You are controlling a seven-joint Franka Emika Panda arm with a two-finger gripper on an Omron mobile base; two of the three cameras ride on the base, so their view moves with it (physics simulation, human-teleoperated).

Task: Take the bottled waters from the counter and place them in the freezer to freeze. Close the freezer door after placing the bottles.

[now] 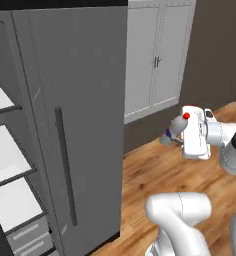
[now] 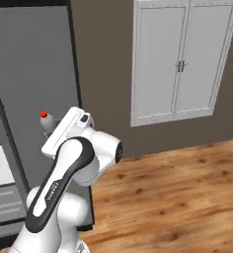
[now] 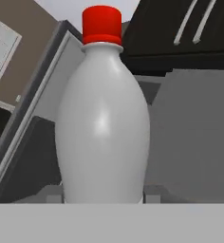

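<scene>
**Bottle held in the air beside the fridge**

The gripper (image 1: 174, 136) has its jaws pinching a bottled water (image 3: 103, 128), which is raised above the wooden floor (image 1: 155, 170). The red cap (image 1: 186, 116) is visible in both base views. Behind it stands the plain grey fridge door (image 1: 75, 125). At the left, the white freezer shelves (image 1: 7, 155) are visible. Farther back are white cabinets (image 2: 185, 59) on the brown wall.

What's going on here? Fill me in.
The gripper is shut on a water bottle with a red cap, carrying it in the air over the wooden floor, in front of the grey fridge. At the left of the left base view, the freezer stands open, showing white shelves. The bottle is not yet inside it.
</scene>
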